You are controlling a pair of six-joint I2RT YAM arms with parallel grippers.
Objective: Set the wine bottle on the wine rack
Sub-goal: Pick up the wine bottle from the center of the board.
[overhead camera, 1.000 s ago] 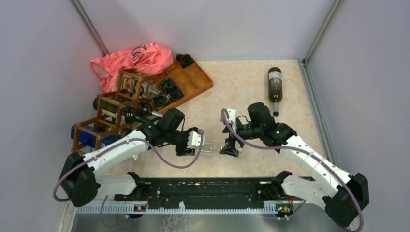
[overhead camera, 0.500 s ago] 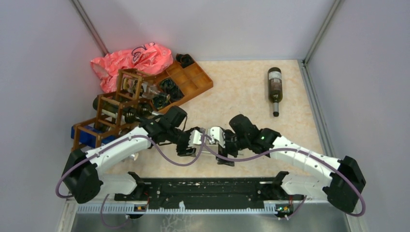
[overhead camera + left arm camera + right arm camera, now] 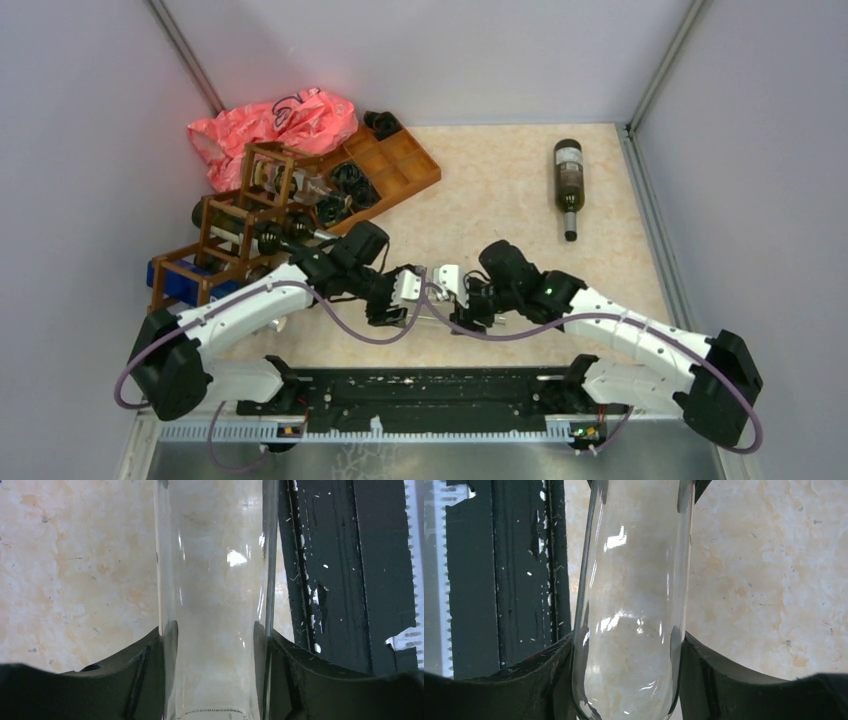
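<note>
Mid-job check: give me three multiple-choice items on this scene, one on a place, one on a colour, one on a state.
1. The dark wine bottle lies: A near left; B far right on the table; C centre.
2. The plastic bag is: A pink; B blue; C green.
3. The clear glass bottle is: A lying free; B in one pincer; C gripped by both pincers.
B: it lies alone by the right wall. A: pink, behind the wine rack. C: left pincer and right pincer each clamp the glass.
</note>
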